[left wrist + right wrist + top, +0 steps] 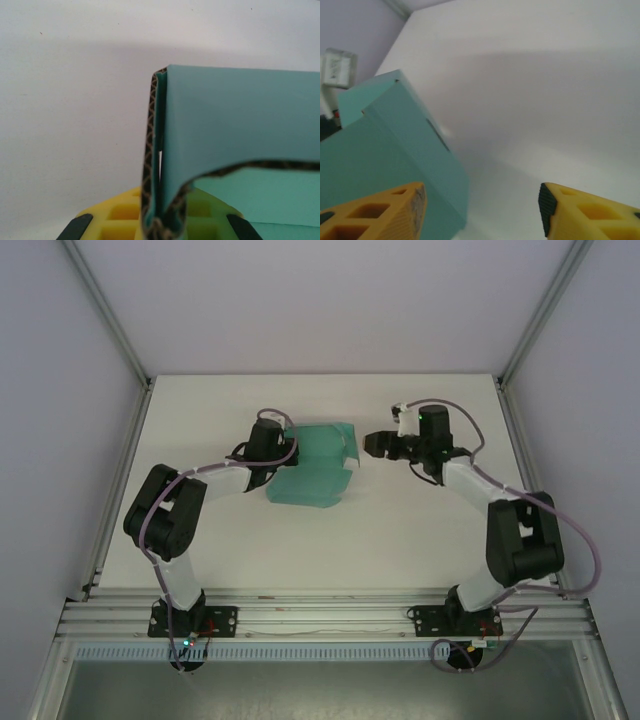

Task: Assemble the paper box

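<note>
Holding: we see the left tool clamped on the paper box edge;
Right tool: we find it spread wide, just beside the box

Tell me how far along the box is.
Done: the paper box stands partly folded, one wall doubled over. In hand: the left gripper pinches that wall; the right gripper hangs open, apart from the box. Left: a loose curled flap looks unfinished, so closing likely remains.

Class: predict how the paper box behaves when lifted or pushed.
Likely light: the paper box is thin corrugated card. Probably flexes when squeezed; one flap edge curls. Flat faces should slide, not roll.
</note>
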